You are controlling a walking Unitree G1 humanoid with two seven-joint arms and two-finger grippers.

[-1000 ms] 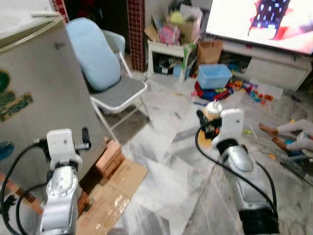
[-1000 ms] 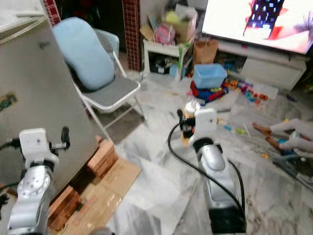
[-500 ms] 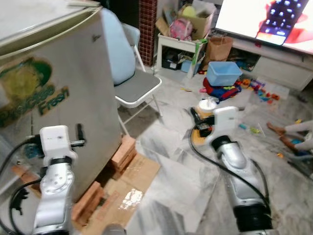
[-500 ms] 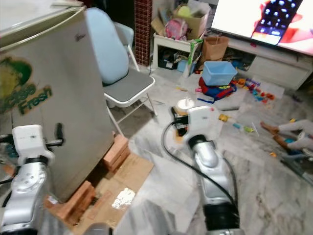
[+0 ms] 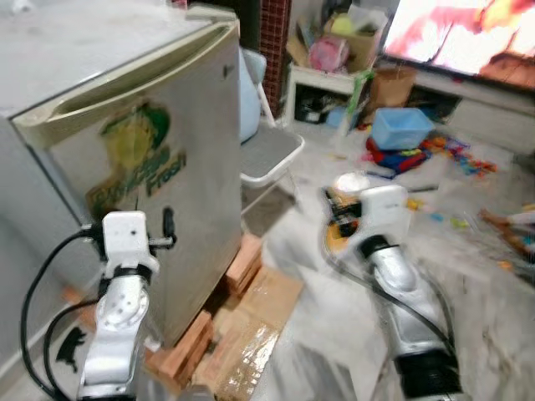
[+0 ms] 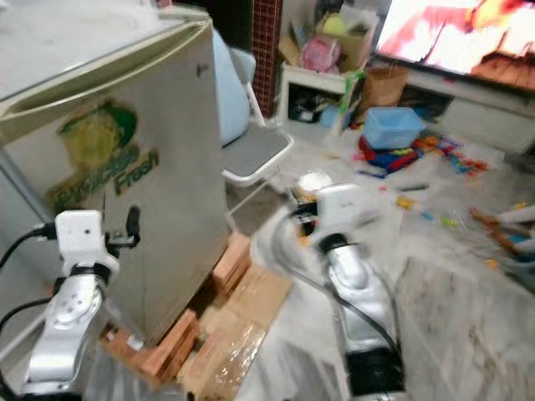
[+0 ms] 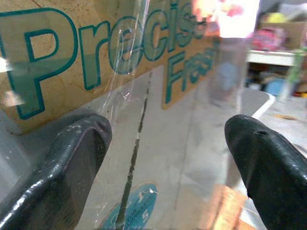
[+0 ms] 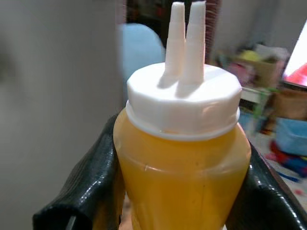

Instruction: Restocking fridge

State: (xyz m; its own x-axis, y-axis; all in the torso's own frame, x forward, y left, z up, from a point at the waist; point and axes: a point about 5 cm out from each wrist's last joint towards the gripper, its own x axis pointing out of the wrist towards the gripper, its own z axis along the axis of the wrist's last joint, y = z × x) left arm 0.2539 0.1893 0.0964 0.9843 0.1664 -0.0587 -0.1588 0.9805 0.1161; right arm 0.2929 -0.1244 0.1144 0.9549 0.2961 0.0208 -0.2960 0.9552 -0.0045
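Right gripper [image 8: 180, 167] is clamped on a squeeze bottle [image 8: 182, 158] of orange-yellow sauce, one black finger [image 8: 88, 182] on each side of the body. Bottle's upright, long axis vertical, white cap [image 8: 184, 100] on top w/ two thin nozzles pointing straight up. From the head cams the bottle [image 5: 347, 185] is held out in front of the right arm, above the marble floor [image 5: 493, 317], well apart from the fridge. That part's pretty blurry tbh.

Left gripper [image 7: 165, 158] is spread wide w/ nothing between the fingers [image 7: 72, 163], and it's aimed right at the front of the fridge [image 5: 142, 167], close to the door, by the green "Precise Fresh" sticker [image 7: 96, 52]. Fridge door's closed, handle groove running along its top edge. The fridge sits on bricks [image 5: 242, 263] and flattened cardboard [image 5: 259, 313].

Behind it: folding chair [image 5: 272, 154] w/ a pale blue cushion [image 6: 227, 88], then a blue tub [image 5: 401, 127] and toys scattered on the floor [image 5: 468, 163] below a lit TV screen [image 5: 468, 42].
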